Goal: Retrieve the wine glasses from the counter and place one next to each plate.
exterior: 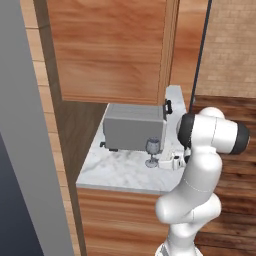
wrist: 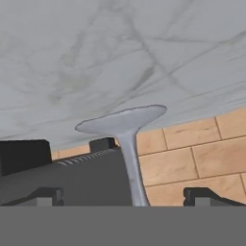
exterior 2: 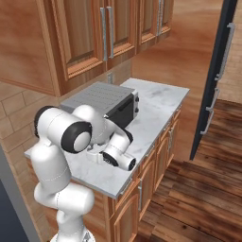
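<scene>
**Stem Centred Between Spread Jaws, Grasp Not Yet Made**

While the two-finger gripper (wrist: 125, 194) is held low over the counter, its dark fingertips (wrist: 45, 194) are seen spread wide at either side of the hand view, with nothing pinched between them. Midway between them the thin stem of the translucent bluish-grey wine glass (wrist: 127, 144) is framed, its round foot resting on the short white-grey veined marble counter (wrist: 144, 57), which appears overhead because the hand is rolled. The glass's long axis is upright to the counter and crosses the line between the jaws, so a plain closing on the stem is judged to be what is called for next. Just beyond the glass, seen upright in the left base view (exterior: 152, 151), the boxy grey toaster oven (exterior: 134, 126) stands against the tan brick wall (wrist: 192, 163).
</scene>
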Controlling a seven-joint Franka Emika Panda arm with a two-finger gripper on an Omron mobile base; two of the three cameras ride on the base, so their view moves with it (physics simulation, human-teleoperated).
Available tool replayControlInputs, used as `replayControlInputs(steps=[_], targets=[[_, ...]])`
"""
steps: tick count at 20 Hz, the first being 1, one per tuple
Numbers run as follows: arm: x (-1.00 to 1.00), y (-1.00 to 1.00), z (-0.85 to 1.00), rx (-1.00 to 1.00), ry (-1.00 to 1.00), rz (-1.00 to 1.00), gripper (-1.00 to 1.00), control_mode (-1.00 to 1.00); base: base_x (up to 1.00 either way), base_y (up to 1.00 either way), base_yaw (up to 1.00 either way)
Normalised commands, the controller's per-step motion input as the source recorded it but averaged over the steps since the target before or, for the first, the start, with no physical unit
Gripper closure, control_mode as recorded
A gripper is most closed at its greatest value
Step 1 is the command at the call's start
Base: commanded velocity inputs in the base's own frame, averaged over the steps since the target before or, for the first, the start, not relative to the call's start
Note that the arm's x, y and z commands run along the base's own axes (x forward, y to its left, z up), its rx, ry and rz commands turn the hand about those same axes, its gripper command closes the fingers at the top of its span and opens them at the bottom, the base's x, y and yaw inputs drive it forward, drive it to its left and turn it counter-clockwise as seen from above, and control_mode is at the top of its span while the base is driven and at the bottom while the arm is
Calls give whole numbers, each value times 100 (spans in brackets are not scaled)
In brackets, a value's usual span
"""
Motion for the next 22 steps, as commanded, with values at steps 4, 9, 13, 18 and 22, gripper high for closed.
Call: replayControlInputs(steps=[4, 9, 13, 18, 22], targets=[[-9, 29, 0, 0, 0, 0, -100, -100, 0, 0, 0], [-16, 27, 0, 0, -1, 0, -100, -100, 0, 0, 0], [-44, 24, 0, 0, -6, 0, -100, -100, 0, 0, 0], [-10, 19, 0, 0, -2, 0, -100, -100, 0, 0, 0], [11, 7, 0, 0, 0, 0, -100, -100, 0, 0, 0]])
